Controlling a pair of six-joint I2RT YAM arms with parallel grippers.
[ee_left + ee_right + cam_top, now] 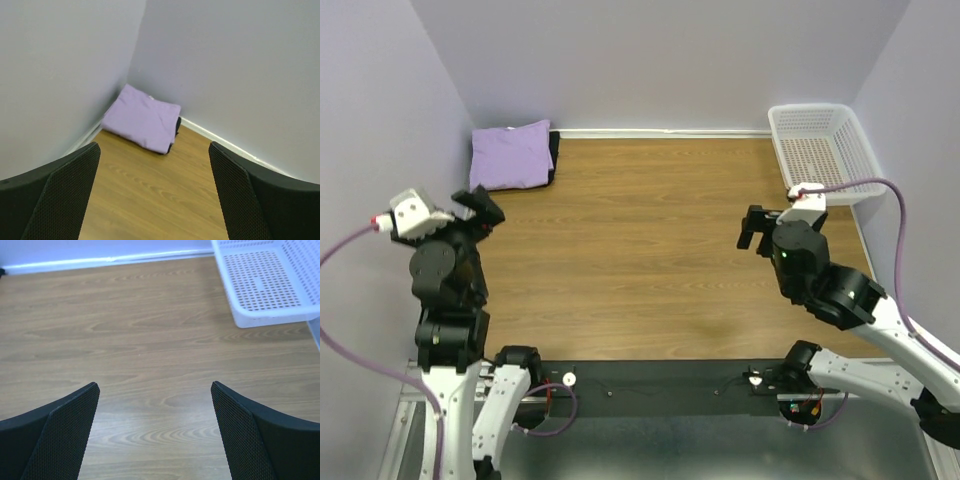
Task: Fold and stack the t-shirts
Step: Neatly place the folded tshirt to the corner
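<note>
Left gripper (478,208) and right gripper (753,228) both hang over the table (650,260) with jaws wide apart, holding nothing. Folded, the lavender shirt (510,156) lies on the black shirt (555,155) in the far left corner, ahead of the left jaws and well apart from the right. At far right, the white basket (820,110) looks empty.
</note>
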